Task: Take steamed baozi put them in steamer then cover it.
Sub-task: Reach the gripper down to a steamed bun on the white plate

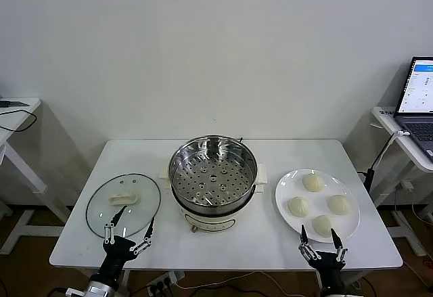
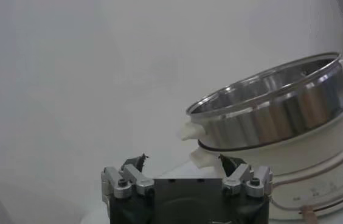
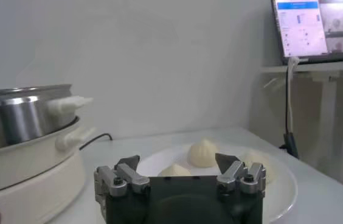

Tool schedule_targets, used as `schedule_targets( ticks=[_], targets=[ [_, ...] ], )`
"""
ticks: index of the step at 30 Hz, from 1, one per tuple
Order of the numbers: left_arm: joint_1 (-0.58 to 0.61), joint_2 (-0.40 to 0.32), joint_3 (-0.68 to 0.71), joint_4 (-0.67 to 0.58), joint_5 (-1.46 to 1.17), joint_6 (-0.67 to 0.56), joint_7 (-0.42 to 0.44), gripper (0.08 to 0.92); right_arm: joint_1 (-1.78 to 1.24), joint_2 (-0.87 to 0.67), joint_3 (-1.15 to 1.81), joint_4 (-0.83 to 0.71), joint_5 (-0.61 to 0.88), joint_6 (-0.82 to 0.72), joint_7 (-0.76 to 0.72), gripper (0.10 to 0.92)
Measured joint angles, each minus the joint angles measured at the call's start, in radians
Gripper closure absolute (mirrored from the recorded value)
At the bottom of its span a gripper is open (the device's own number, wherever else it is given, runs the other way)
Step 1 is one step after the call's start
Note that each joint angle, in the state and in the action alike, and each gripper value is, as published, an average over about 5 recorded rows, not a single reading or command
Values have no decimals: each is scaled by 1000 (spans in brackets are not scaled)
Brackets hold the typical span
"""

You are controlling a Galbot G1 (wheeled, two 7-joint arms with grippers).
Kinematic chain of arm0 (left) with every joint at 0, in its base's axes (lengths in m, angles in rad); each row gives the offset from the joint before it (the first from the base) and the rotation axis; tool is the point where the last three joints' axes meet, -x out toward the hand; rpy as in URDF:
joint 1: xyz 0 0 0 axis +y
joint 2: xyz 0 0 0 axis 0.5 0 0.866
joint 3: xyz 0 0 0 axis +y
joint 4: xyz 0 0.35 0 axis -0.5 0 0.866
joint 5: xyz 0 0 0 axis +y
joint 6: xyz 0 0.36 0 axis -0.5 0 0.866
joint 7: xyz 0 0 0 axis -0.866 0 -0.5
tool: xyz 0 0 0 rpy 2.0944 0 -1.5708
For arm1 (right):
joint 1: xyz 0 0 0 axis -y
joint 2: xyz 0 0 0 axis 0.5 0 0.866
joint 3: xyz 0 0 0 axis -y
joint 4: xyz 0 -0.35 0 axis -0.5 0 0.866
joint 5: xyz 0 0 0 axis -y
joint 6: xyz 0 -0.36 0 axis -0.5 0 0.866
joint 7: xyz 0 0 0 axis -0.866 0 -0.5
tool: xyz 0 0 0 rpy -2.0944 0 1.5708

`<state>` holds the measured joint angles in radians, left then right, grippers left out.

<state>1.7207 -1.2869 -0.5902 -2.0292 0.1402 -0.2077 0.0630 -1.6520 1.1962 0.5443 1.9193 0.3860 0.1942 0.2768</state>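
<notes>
Several cream-white baozi [image 1: 313, 181] lie on a flat white plate [image 1: 285, 192] at the table's right. The steel steamer [image 1: 213, 175] with its perforated tray stands uncovered at the table's middle. The glass cover [image 1: 123, 204] with a cream handle lies flat on the table at the left. My left gripper [image 1: 129, 232] is open at the front edge, just in front of the cover. My right gripper [image 1: 319, 237] is open at the front edge, just in front of the plate. The right wrist view shows baozi [image 3: 202, 153] beyond the open fingers; the left wrist view shows the steamer [image 2: 281, 109].
The white table [image 1: 81, 229] holds only these things. A laptop [image 1: 419, 101] sits on a side desk at the far right, with a cable hanging down. Another desk stands at the far left.
</notes>
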Motion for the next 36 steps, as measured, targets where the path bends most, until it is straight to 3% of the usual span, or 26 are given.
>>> schedule_targets(
  ticks=[10, 17, 24, 36],
  targets=[
    [4, -2, 1, -17, 3, -5, -6, 177, 298, -161, -25, -109, 138, -131, 52, 203],
    [11, -4, -4, -34, 3, -6, -10, 177, 577, -321, -141, -294, 260, -244, -38, 203],
    [14, -13, -1, -43, 3, -4, -13, 177, 846, -474, -343, -497, 254, -333, -330, 203],
    [13, -33, 4, -34, 8, 5, -35, 177, 1308, -579, -777, -774, 29, -311, -966, 203]
  ],
)
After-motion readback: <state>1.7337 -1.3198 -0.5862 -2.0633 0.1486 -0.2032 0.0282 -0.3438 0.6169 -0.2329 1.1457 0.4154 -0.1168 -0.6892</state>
